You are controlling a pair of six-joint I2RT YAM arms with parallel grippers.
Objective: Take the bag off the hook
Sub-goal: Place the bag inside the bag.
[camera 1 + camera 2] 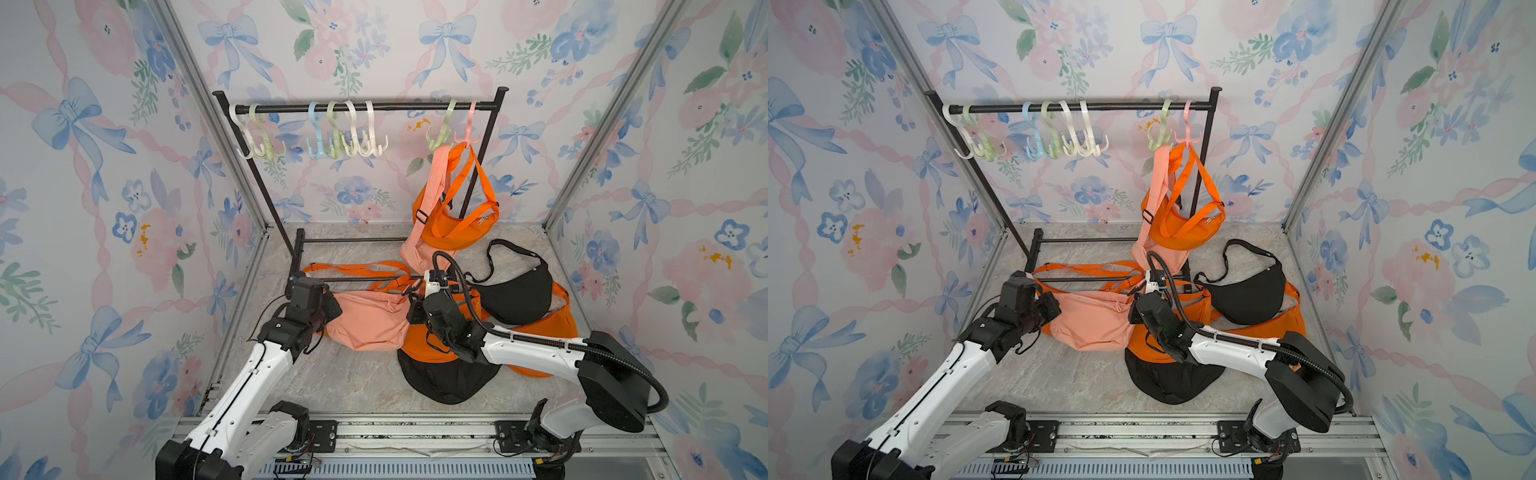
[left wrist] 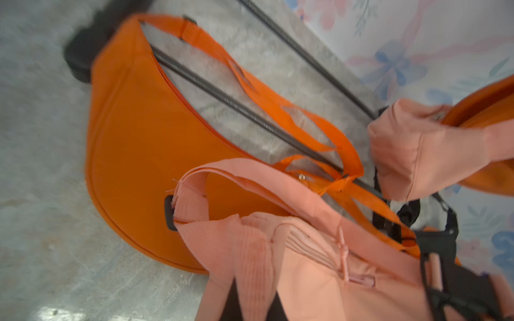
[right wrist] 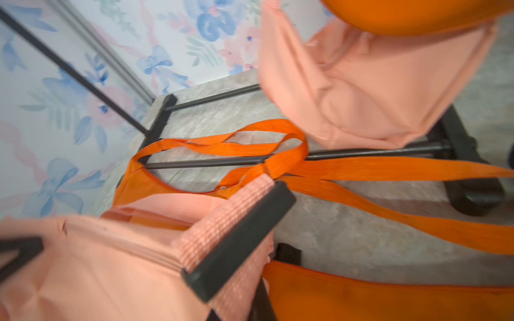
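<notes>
Nearest the camera, a black bag [image 1: 449, 380] lies flat on the marble counter [image 1: 332, 382], with an orange bag [image 1: 419, 347] overlapping its far edge under the right arm. Just beyond, a peach bag [image 1: 365, 320] is held up off the counter between the two arms. The left tool [image 1: 332, 307] is closed on its left end; in the left wrist view the ribbed peach strap sits between the dark fingers [image 2: 232, 301]. The right tool [image 1: 413, 300] is closed on the bag's right end, a black finger [image 3: 239, 241] pressed along the peach strap. To the right lies a second black bag [image 1: 515, 293], partly on top of another orange bag [image 1: 557, 324]. Loose orange straps [image 1: 353, 270] cross the rack's base bar.

Farther back, two bags hang at the right end of the rail [image 1: 374, 107], touching each other: a hanging peach bag [image 1: 419, 249] by the green hook [image 1: 442, 129] and a hanging orange bag [image 1: 461, 224] on the pink hook [image 1: 469, 139]. The other hooks [image 1: 332, 133] along the rail are bare.
</notes>
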